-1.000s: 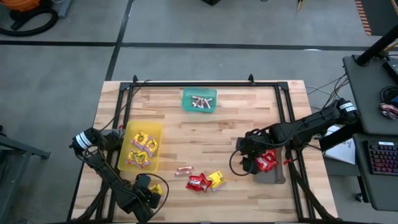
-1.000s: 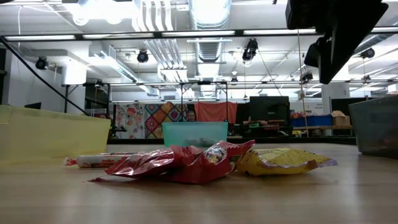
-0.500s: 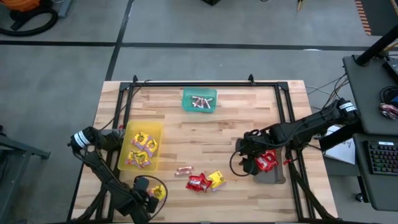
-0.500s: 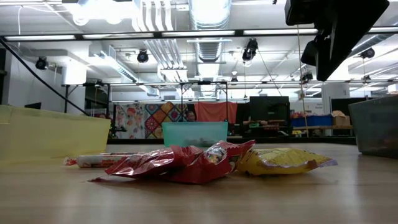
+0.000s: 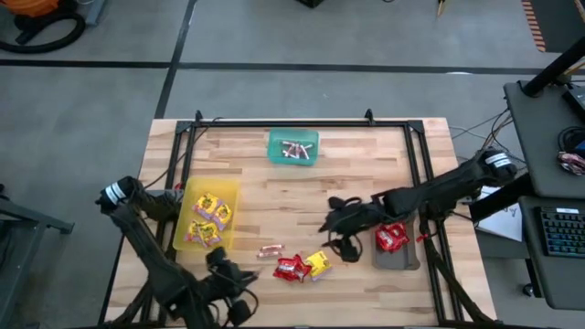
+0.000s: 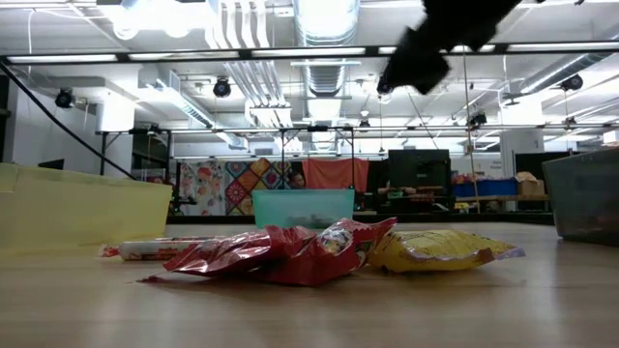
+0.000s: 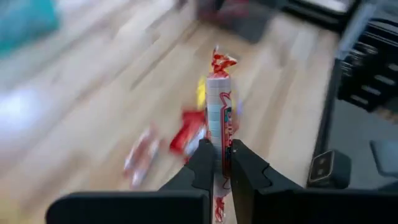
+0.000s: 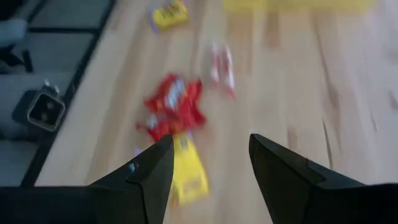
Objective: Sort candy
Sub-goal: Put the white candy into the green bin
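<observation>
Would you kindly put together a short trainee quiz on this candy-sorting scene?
1. True or false: the right gripper is open, with nothing between its fingers.
2. What is the left gripper holding? A) a red packet B) a twisted roll C) a yellow packet
3. Fill in the blank: in the high view, the red packets near the right arm lie in the ____ tray.

Key: 1. true; 2. B; 3. grey.
</observation>
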Robot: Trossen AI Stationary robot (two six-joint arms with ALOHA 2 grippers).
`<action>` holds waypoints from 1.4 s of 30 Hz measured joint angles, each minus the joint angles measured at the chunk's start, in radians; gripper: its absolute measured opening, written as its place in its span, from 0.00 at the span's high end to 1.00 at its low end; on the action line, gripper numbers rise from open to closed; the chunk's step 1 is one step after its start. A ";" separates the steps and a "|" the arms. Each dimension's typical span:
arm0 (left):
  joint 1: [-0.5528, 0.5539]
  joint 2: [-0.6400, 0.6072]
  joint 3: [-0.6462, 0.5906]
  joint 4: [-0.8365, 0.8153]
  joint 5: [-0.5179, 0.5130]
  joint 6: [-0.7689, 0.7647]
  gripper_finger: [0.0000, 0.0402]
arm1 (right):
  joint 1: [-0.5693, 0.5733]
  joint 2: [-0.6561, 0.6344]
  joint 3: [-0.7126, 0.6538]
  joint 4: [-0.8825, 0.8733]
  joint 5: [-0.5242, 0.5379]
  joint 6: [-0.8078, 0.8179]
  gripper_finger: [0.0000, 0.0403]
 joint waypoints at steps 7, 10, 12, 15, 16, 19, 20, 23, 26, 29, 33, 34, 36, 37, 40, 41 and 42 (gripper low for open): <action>0.108 -0.002 -0.045 0.287 0.001 0.659 1.00 | 0.006 0.174 -0.001 0.293 -0.009 -0.136 0.50; 0.130 -0.009 -0.088 0.331 -0.010 0.782 1.00 | 0.006 0.219 -0.001 0.352 -0.013 -0.147 0.50; 0.143 -0.027 -0.134 0.376 -0.028 0.831 1.00 | 0.006 0.236 -0.001 0.389 -0.019 -0.158 0.50; 0.151 -0.071 -0.243 0.514 -0.042 0.895 1.00 | 0.006 0.253 -0.002 0.466 -0.020 -0.178 0.50; 0.154 -0.087 -0.288 0.585 -0.042 0.917 1.00 | 0.006 0.254 -0.002 0.490 -0.019 -0.186 0.50; 0.165 -0.143 -0.427 0.828 -0.043 0.994 1.00 | 0.006 0.257 -0.002 0.602 -0.018 -0.211 0.50; 0.171 -0.157 -0.473 0.912 -0.043 1.018 1.00 | 0.005 0.258 -0.002 0.643 -0.016 -0.217 0.50; 0.200 -0.179 -0.603 1.137 -0.043 1.082 1.00 | 0.000 0.268 -0.001 0.774 -0.001 -0.237 0.50; 0.232 -0.182 -0.701 1.366 -0.042 1.164 1.00 | -0.011 0.273 0.002 0.844 0.000 -0.251 0.50; 0.257 -0.182 -0.769 1.536 -0.042 1.219 1.00 | -0.025 0.273 0.002 0.877 0.001 -0.259 0.50; 0.286 -0.181 -0.810 1.663 -0.042 1.274 1.00 | -0.041 0.273 0.002 0.893 0.001 -0.255 0.50; 0.292 -0.181 -0.815 1.673 -0.042 1.282 1.00 | -0.046 0.273 0.002 0.898 0.002 -0.254 0.50; 0.307 -0.181 -0.820 1.680 -0.042 1.285 1.00 | -0.055 0.273 0.002 0.904 0.001 -0.249 0.50; 0.314 -0.181 -0.820 1.683 -0.041 1.285 1.00 | -0.060 0.273 0.002 0.906 0.002 -0.247 0.50; 0.331 -0.181 -0.811 1.685 -0.031 1.290 0.99 | -0.075 0.273 0.002 0.921 0.002 -0.232 0.50; 0.334 -0.181 -0.805 1.687 -0.031 1.300 0.99 | -0.080 0.273 0.002 0.922 0.002 -0.231 0.50; 0.336 -0.181 -0.797 1.688 -0.031 1.311 0.99 | -0.083 0.273 0.002 0.921 0.003 -0.231 0.50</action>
